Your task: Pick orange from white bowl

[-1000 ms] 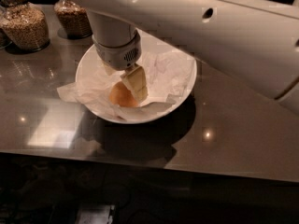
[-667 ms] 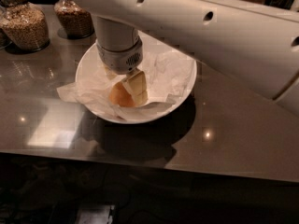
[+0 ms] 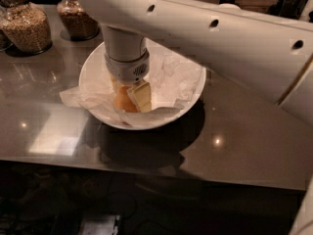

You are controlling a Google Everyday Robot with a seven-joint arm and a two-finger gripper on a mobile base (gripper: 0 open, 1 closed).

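The orange (image 3: 122, 102) lies in the white bowl (image 3: 196, 88), left of the bowl's middle, on crumpled white paper (image 3: 172, 76) that lines the bowl and spills over its left rim onto the tabletop (image 3: 244, 141). The gripper (image 3: 131, 98) is down inside the bowl, right at the orange, with a pale part of it against the fruit's right side and covering that side. Whether the gripper is pinching the orange or only standing spread about it, I cannot tell. The white arm (image 3: 220, 38) comes in from the right, crosses above the bowl's far rim and turns straight down at the wrist over the fruit. The bowl stands on the glossy grey tabletop. Behind it, at the far left, stand two glass jars, one with pale grain (image 3: 29, 27) and one with darker grain (image 3: 77, 18), well apart from the bowl.
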